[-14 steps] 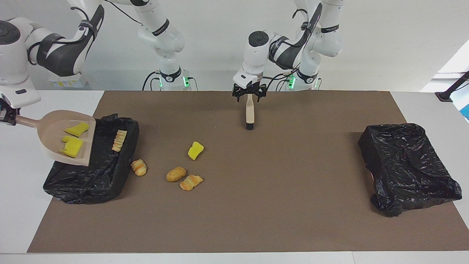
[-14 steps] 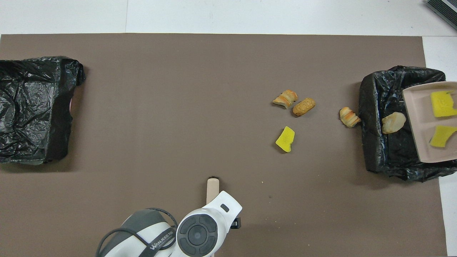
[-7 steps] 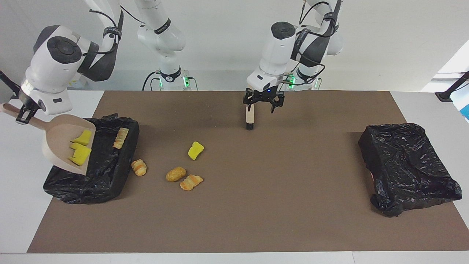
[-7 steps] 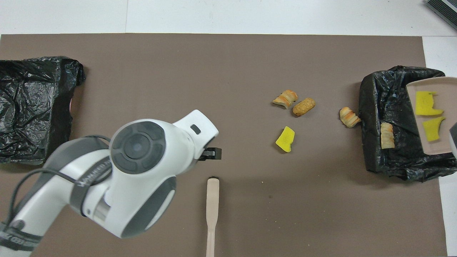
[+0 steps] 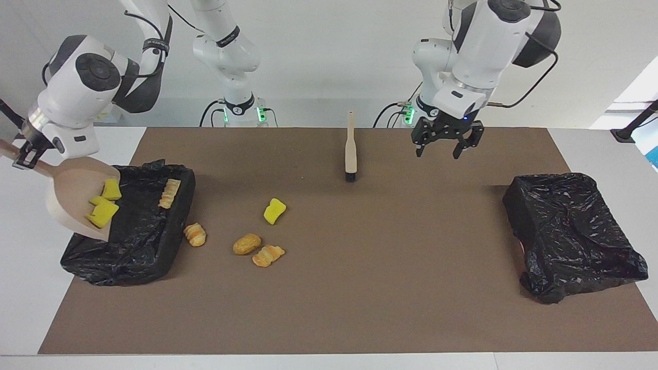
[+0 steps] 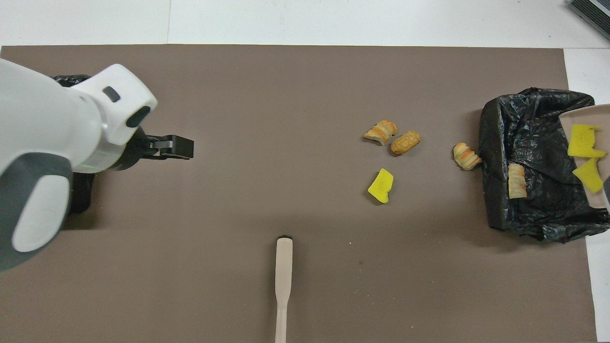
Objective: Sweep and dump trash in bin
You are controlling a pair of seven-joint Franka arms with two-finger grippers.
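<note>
We see the right tool [image 5: 21, 154] clamped on the handle of the beige dustpan [image 5: 72, 203], which it holds tilted steeply over the black-lined bin [image 5: 139, 231] at the right arm's end of the surface [image 5: 360, 288]. Two yellow sponge chunks [image 5: 105, 203] lie in the pan just below this tool, slid down toward its lower lip, above the bin's liner. One striped pastry [image 5: 169, 193] already rests inside that bin, against the wall on the side away from the tool. Just outside that wall a second striped pastry [image 5: 196, 234] lies on the brown mat, and farther along from the right tool sit a round brown roll [image 5: 247, 244] touching or nearly touching another striped pastry [image 5: 268, 255], with a loose yellow sponge chunk [image 5: 274, 211] near them, closer to the robots. The left tool [image 5: 446, 144] hangs in the air with its fingers apart and nothing between them, over bare mat between the brush [image 5: 350, 149] and the second black-lined bin [image 5: 570, 231] at the left arm's end. The brush lies flat on the mat, well apart from the left tool, bristle end pointing away from the robots.
</note>
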